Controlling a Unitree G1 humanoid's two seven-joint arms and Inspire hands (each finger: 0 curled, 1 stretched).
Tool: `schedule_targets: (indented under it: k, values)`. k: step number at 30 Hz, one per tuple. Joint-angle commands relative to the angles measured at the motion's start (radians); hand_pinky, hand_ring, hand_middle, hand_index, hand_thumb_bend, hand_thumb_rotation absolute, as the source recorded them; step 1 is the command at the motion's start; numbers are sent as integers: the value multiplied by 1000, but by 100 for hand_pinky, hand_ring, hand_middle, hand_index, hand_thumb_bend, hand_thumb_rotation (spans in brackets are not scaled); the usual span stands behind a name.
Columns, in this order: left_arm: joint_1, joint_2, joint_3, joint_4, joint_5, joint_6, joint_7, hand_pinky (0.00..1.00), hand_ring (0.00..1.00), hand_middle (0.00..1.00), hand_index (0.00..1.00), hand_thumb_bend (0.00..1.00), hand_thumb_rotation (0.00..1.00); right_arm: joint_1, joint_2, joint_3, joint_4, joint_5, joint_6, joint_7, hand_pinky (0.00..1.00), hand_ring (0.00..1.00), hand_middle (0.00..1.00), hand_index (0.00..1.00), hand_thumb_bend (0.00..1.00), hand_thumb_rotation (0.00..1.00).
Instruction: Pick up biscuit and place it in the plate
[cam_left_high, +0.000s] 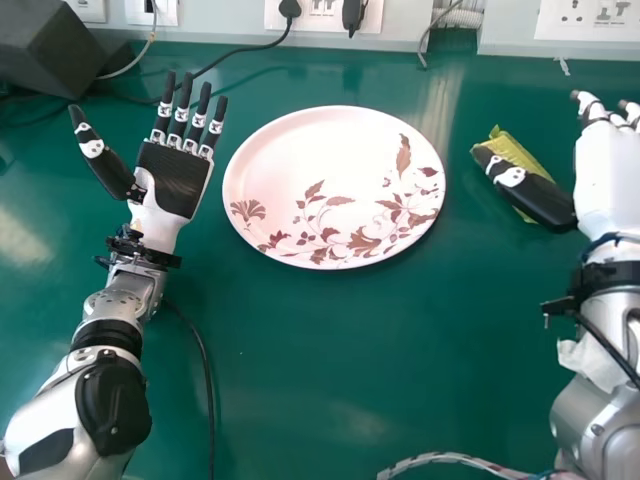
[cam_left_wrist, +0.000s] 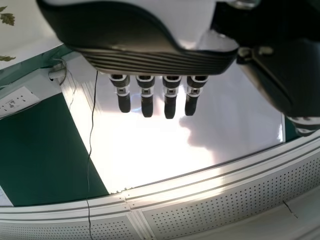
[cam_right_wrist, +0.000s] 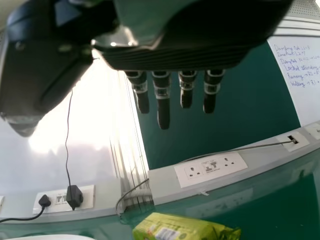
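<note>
Flanking the plate (cam_left_high: 300, 150), left hand (cam_left_high: 172, 180) and right hand (cam_left_high: 605, 180), fingers straight, right thumb (cam_left_high: 545, 200) overlapping biscuit packet (cam_left_high: 514, 148).

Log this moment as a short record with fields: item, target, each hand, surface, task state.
item: biscuit packet, yellow-green, lying right of the plate
target: plate, pale pink with a leaf and flower pattern, between the two hands
left hand: open, palm up, left of the plate
right hand: open, its thumb across the packet in the head view; contact unclear
surface: green table
task state: packet not gripped, not yet in the plate
</note>
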Motion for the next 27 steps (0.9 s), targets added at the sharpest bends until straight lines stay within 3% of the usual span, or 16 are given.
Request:
schedule_targets:
  k: [1, 12, 27]
  values:
    - [59, -30, 1, 30, 3, 6, -18, 100, 100, 100, 100, 100, 66, -13, -16, 3, 17, 13, 9, 4, 94, 92, 88, 100, 100, 62]
    - [67, -36, 0, 16, 1, 5, -18, 100, 100, 100, 100, 100, 63, -70, -94, 16, 103, 72, 43, 59, 93, 90, 86, 100, 96, 57]
    - [70, -31, 9, 11, -5, 17, 2, 100, 98, 100, 100, 100, 63, -108, -168, 51, 220, 118, 100, 54, 90, 87, 82, 97, 100, 52]
